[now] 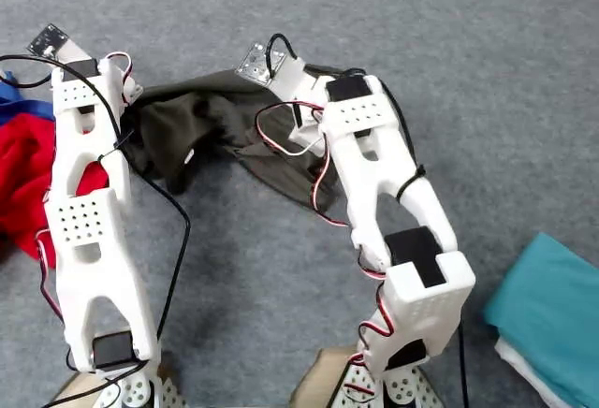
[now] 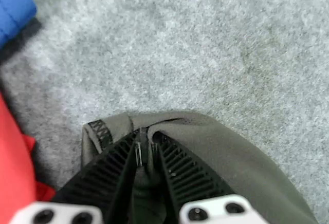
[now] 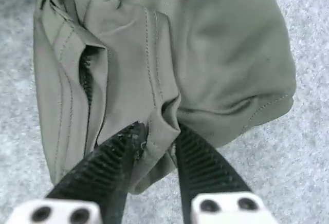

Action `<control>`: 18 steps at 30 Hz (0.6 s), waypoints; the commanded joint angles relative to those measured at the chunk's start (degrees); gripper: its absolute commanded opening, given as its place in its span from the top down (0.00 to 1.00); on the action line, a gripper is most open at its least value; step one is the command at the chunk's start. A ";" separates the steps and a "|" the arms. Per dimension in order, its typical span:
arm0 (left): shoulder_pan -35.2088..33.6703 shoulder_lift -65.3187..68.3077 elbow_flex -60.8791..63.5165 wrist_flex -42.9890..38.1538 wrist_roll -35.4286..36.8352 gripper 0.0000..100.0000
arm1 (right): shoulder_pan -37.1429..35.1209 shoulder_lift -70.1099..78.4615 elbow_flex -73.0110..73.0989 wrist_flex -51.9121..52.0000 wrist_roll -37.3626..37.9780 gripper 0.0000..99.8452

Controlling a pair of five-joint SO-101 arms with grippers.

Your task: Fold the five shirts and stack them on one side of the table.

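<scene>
Olive shirt (image 1: 211, 132) crumpled on desk (image 1: 262, 286), far side, between arms. Left jaws pressed together on hem. Right jaws pinching fold, seemingly shallow. Risk: uneven pull slips cloth from right jaws, shirt drops bunched.

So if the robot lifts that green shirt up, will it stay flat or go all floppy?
Probably floppy: the olive shirt lies crumpled, with folds bunching where the right gripper pinches it. It would likely sag between the grippers, since the left gripper pinches just an edge. It looks thin, so probably light.
</scene>
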 commanded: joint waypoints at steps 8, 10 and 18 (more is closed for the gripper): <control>0.35 -1.10 -2.46 0.44 -0.62 0.98 | -0.13 1.19 -1.36 -3.96 -4.57 0.99; 0.35 -1.10 -2.46 0.44 -0.62 0.98 | -0.13 1.19 -1.36 -4.66 -6.24 0.99; 0.35 -1.10 -2.46 0.44 -0.62 0.98 | 2.07 -1.71 -1.80 -4.66 -10.81 0.99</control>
